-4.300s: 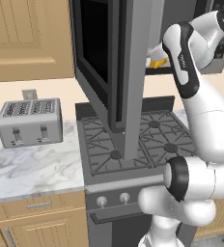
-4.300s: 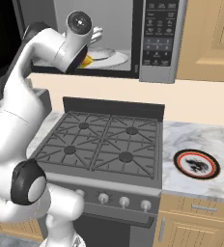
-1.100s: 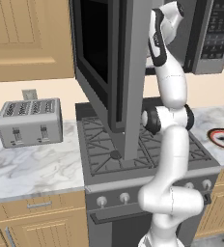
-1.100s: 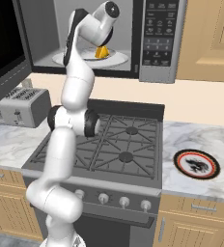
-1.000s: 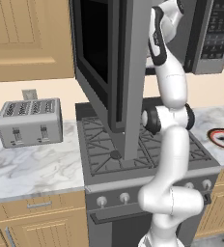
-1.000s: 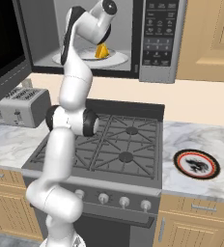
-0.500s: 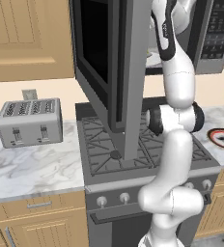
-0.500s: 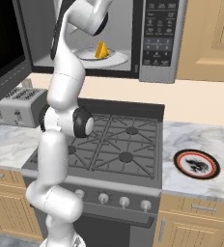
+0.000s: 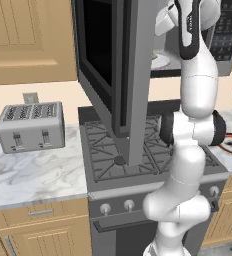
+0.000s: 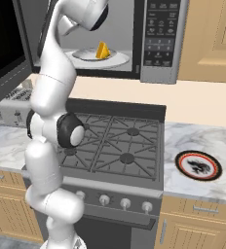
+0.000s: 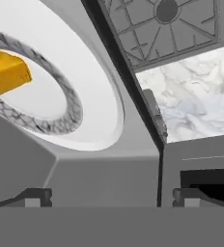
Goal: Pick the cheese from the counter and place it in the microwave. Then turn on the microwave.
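The cheese (image 10: 103,50) sits on a plate on the microwave (image 10: 161,39) turntable (image 10: 88,58) ahead of the empty, open claw (image 11: 112,197); door-closing and starting remain.

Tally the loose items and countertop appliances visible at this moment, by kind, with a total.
cheese: 1
turntable: 1
plate with red rim: 1
plate with marbled rim: 1
toaster: 1
microwave: 1
Total: 6

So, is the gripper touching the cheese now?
Apart. The hand view shows the gripper open, with the cheese far from both fingertips, on a plate on the turntable.
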### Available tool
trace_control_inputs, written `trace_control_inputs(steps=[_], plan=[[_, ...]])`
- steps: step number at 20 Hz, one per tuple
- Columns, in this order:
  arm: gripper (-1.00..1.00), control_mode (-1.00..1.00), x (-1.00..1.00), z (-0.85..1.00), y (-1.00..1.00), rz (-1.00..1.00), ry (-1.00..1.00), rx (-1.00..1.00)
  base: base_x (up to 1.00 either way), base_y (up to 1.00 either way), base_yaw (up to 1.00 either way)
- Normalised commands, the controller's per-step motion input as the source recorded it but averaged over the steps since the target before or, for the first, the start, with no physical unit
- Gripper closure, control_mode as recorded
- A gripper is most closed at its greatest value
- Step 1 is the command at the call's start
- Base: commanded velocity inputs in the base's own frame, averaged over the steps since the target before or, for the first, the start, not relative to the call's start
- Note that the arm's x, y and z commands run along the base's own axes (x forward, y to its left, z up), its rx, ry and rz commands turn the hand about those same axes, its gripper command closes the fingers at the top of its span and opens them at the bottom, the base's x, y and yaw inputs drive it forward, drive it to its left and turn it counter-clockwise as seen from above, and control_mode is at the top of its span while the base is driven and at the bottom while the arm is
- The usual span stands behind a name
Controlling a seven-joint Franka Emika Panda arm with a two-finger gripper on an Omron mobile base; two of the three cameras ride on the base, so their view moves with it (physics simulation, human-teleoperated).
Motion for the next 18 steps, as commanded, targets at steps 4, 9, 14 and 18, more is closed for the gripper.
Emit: trace_control_inputs(steps=[4, 9, 14, 18], plan=[[-1.00, -1.00, -1.00, -0.86, 0.25, 0.00, -0.10, -0.03, 0.00, 0.00, 0.00], [-1.00, -1.00, -1.00, -1.00, 0.34, 0.00, -0.13, -0.07, 0.00, 0.00, 0.00], [-1.00, -1.00, -1.00, -0.63, 0.29, 0.00, -0.14, -0.03, 0.00, 0.00, 0.00], [-1.00, -1.00, -1.00, 0.00, 0.15, 0.00, -0.16, -0.03, 0.00, 0.00, 0.00]])
